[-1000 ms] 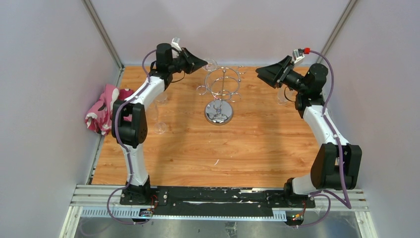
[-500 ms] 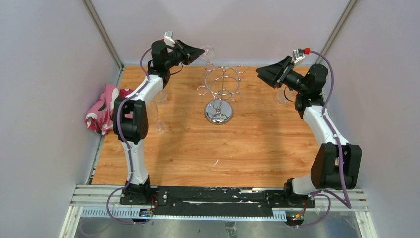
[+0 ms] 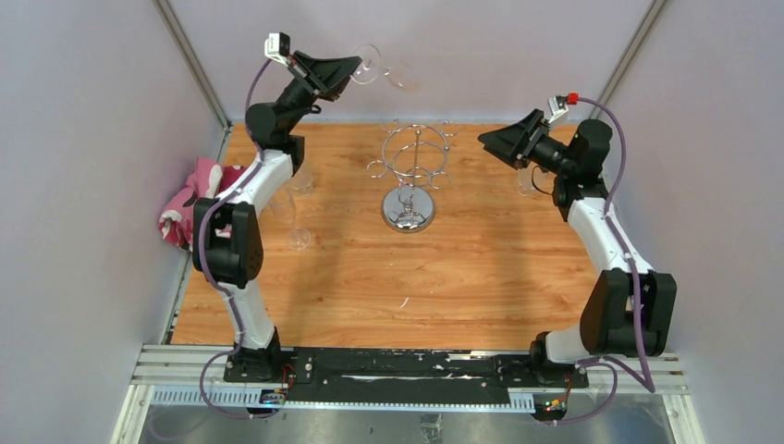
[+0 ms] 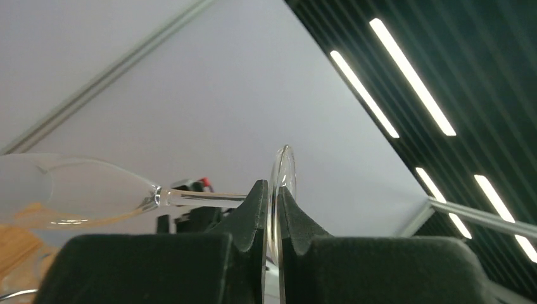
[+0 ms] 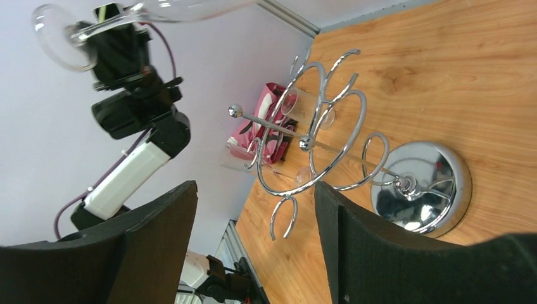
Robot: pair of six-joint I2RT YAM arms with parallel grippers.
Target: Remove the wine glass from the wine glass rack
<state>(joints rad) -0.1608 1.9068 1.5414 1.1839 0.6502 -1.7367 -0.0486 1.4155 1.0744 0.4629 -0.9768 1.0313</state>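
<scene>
One wooden table [image 3: 462, 277]. One wine glass rack [image 3: 413, 171] upright mid-table. One pink cloth [image 3: 189, 213] at left edge. Left gripper [image 4: 271, 196] pinching foot of one wine glass [image 4: 82, 193], aloft above rack. Right gripper [image 5: 254, 190] spread wide, holding nothing. Three other glasses [image 3: 299, 238] standing on table.

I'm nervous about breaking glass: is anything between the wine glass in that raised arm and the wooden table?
The wine glass rack looks to be. The left gripper is shut on the foot of the wine glass, holding it high and apart from the loops of the wine glass rack. Bare table lies beside the rack.
</scene>
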